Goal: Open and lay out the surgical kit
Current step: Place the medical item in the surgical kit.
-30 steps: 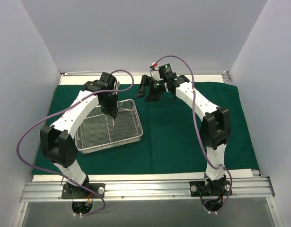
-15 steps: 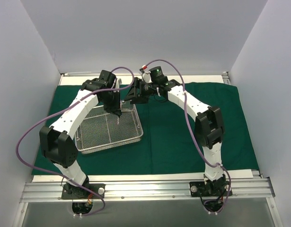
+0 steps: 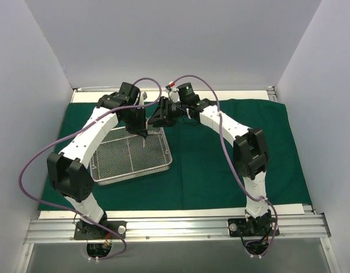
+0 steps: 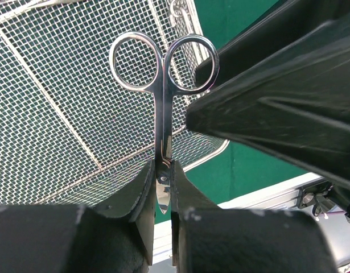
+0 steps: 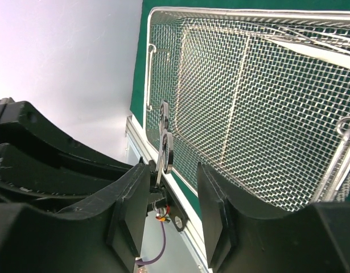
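surgical scissors (image 4: 161,114) over wire-mesh tray (image 3: 120,159)

The left arm (image 3: 98,133) and right arm (image 3: 225,120) are white tubes with boxy black joints, on black bases (image 3: 88,228) bolted to the silver rail (image 3: 175,227). A purple cable (image 3: 25,170) loops up each from the rail. The fingers (image 5: 132,207) are matte black wedges. A red light (image 3: 186,87) glows at the right arm's end far from the rail.

Right hand (image 3: 159,117) swung left from upper centre of frame to beside left hand (image 3: 141,132); its jaws narrowed around ring handles of thin silver metal scissors (image 4: 161,108).
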{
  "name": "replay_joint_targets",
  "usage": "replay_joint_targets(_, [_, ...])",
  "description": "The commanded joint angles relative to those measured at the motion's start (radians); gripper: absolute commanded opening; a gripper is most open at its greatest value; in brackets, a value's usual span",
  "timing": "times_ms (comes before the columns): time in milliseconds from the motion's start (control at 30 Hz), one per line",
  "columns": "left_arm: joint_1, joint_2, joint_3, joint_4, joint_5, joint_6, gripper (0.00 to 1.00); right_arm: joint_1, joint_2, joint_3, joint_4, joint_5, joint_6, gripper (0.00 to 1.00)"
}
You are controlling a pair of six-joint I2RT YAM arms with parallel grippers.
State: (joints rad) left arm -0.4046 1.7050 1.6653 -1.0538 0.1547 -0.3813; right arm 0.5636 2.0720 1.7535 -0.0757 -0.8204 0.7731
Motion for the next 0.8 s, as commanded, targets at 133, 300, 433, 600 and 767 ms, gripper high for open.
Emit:
replay_joint_targets(133, [-0.011, -0.025, 0.057, 0.02, 0.011, -0.001, 0.02, 0.021, 0.002, -0.003, 0.056, -0.049, 0.031, 0.36])
replay_joint_targets(300, [-0.014, -0.024, 0.057, 0.021, 0.011, 0.001, 0.02, 0.027, 0.008, -0.005, 0.065, -0.057, 0.038, 0.32])
replay_joint_targets(433, [-0.013, -0.025, 0.059, 0.023, 0.013, 0.001, 0.02, 0.032, 0.016, -0.005, 0.067, -0.057, 0.045, 0.28])
replay_joint_targets(600, [-0.014, -0.028, 0.054, 0.023, 0.013, 0.001, 0.02, 0.035, 0.019, -0.012, 0.097, -0.068, 0.06, 0.08])
replay_joint_targets(767, [-0.014, -0.028, 0.062, 0.025, 0.016, 0.002, 0.02, 0.035, 0.025, -0.032, 0.143, -0.085, 0.094, 0.0])
